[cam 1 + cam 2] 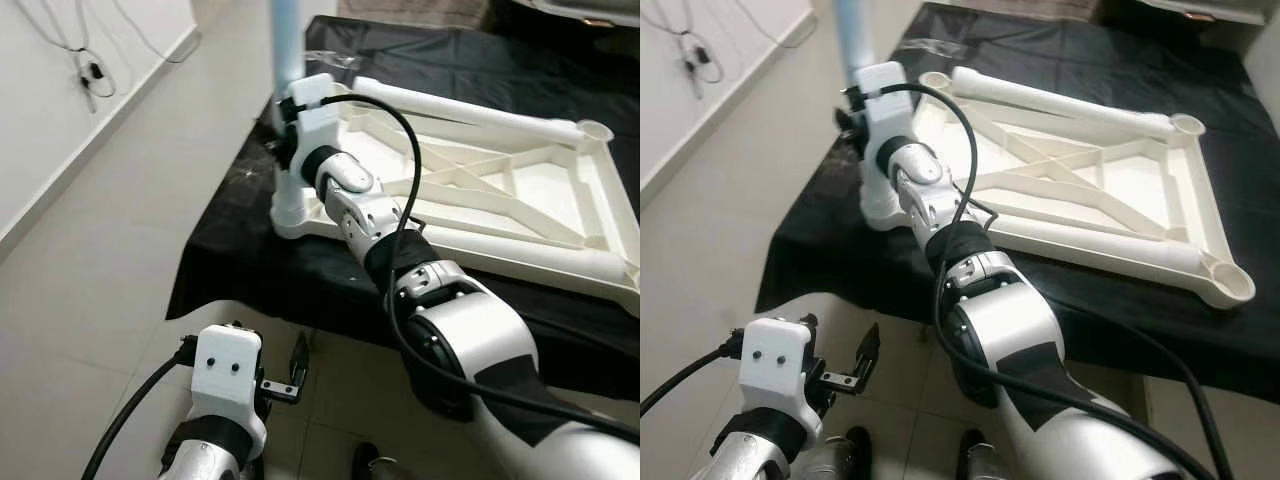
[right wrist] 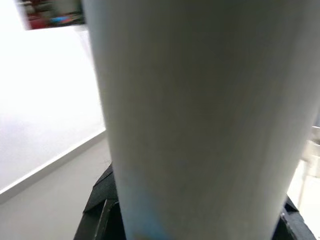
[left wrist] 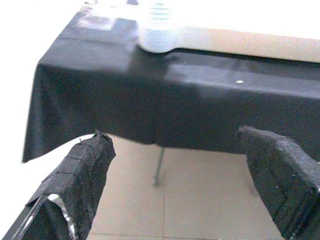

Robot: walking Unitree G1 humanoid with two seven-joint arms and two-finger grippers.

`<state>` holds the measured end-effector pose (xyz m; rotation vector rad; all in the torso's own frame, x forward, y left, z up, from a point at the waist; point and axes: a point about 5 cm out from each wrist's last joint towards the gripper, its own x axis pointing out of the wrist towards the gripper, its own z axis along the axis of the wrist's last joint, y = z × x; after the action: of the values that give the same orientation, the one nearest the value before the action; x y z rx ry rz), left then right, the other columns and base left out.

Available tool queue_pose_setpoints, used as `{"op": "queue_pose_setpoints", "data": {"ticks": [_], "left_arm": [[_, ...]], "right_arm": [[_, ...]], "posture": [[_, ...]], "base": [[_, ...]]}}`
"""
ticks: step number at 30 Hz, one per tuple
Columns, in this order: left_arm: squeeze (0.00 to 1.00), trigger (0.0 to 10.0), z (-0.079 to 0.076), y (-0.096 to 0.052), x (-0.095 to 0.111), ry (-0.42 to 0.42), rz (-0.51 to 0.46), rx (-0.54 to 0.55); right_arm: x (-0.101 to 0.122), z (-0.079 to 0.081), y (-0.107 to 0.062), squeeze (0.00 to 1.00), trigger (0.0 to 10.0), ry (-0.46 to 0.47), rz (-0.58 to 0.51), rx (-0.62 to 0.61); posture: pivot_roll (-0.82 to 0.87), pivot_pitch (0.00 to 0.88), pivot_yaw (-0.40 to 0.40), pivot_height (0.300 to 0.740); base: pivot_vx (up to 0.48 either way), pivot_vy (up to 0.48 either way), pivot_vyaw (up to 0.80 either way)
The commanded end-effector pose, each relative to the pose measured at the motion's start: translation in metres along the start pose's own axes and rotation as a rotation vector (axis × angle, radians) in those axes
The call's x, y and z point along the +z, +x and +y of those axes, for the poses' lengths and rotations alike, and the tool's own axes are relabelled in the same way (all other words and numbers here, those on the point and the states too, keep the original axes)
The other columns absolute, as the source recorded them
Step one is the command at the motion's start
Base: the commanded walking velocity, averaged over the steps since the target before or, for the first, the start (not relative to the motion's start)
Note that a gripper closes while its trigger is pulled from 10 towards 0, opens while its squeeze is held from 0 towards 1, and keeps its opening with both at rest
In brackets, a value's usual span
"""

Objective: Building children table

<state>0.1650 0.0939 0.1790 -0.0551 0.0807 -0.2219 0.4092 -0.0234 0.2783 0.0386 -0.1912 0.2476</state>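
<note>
Left eye view: right tool [image 1: 283, 128] around upright blue leg [image 1: 285, 45].

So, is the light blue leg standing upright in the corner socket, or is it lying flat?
Upright. The light blue leg rises vertically from the near-left corner socket of the white tabletop, with the right gripper around it.

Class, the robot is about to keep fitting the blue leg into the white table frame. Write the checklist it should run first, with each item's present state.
1. Table frame lies flat, underside up, on the black cloth: ok.
2. Blue leg stands upright over the frame's near-left corner socket: ok.
3. Right gripper closed on the leg: ok.
4. Leg fully seated in the socket: cannot tell.
5. Left gripper open, low, off the cloth: ok.
6. Other three sockets free: ok.
</note>
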Motion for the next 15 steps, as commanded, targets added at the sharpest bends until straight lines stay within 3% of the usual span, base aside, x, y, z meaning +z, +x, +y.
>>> {"op": "queue_pose_setpoints", "data": {"ticks": [1,2,3,6,9,11,15], "left_arm": [[0.0,10.0,0.001,0.0,-0.004,0.004,0.022,-0.001],[0.0,10.0,0.001,0.0,-0.004,0.005,0.021,0.0],[0.0,10.0,0.001,0.0,-0.004,0.005,0.021,0.0],[0.0,10.0,0.003,0.001,-0.004,0.007,0.02,0.005],[0.0,10.0,0.003,0.001,-0.003,0.008,0.018,0.006],[0.0,10.0,0.004,0.001,-0.003,0.012,0.016,0.003],[0.0,10.0,0.004,0.002,-0.002,0.02,0.014,0.0]], "right_arm": [[-0.048,-0.019,-0.013,0.0,10.0,0.066,0.177,-0.185],[-0.049,-0.021,-0.016,0.0,10.0,0.055,0.151,-0.307],[-0.049,-0.021,-0.016,0.0,10.0,0.055,0.151,-0.307],[-0.053,-0.028,-0.028,0.0,10.0,0.027,0.14,-0.665],[-0.054,-0.028,-0.03,0.0,10.0,0.028,0.152,-0.731],[-0.056,-0.026,-0.034,0.0,10.0,0.053,0.2,-0.853],[-0.055,-0.021,-0.035,0.0,10.0,0.074,0.221,-0.899]], "posture": [[0.16,0.308,-0.05,0.74],[0.16,0.307,-0.051,0.74],[0.16,0.307,-0.051,0.74],[0.18,0.3,-0.042,0.74],[0.18,0.3,-0.042,0.74],[0.21,0.293,-0.036,0.74],[0.22,0.292,-0.035,0.74]], "base": [[0.0,0.0,0.0],[0.0,0.0,0.0],[0.0,0.0,0.0],[0.0,0.0,0.0],[0.0,0.0,0.0],[0.0,0.0,0.0],[0.0,0.0,0.0]]}}
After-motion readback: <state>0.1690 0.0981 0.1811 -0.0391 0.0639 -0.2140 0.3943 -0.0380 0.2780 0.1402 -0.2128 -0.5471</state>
